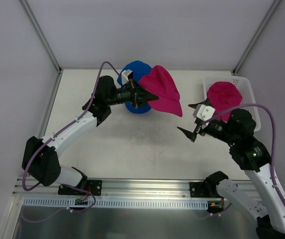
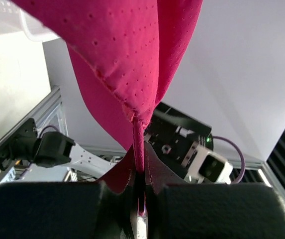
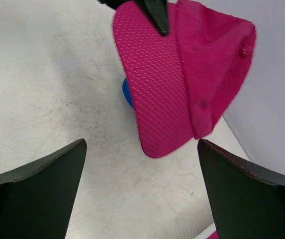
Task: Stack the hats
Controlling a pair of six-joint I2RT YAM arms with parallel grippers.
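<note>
A royal blue hat [image 1: 136,70] lies at the back middle of the table, partly covered by my left gripper [image 1: 145,94]. That gripper is shut on the edge of a magenta pink hat [image 1: 163,89], which hangs to the right of the blue one with its brim towards the right arm. In the left wrist view the pink hat [image 2: 117,59] is pinched in my left gripper [image 2: 141,185]. My right gripper [image 1: 184,117] stands open and holds nothing, a short way right of the brim. In the right wrist view the pink hat [image 3: 167,89] hangs beyond the right gripper [image 3: 141,149], with a sliver of the blue hat [image 3: 126,94] behind.
A second magenta pink hat [image 1: 223,96] rests in the white tray [image 1: 248,89] at the back right, just behind the right wrist. Grey walls and metal posts close in the back and sides.
</note>
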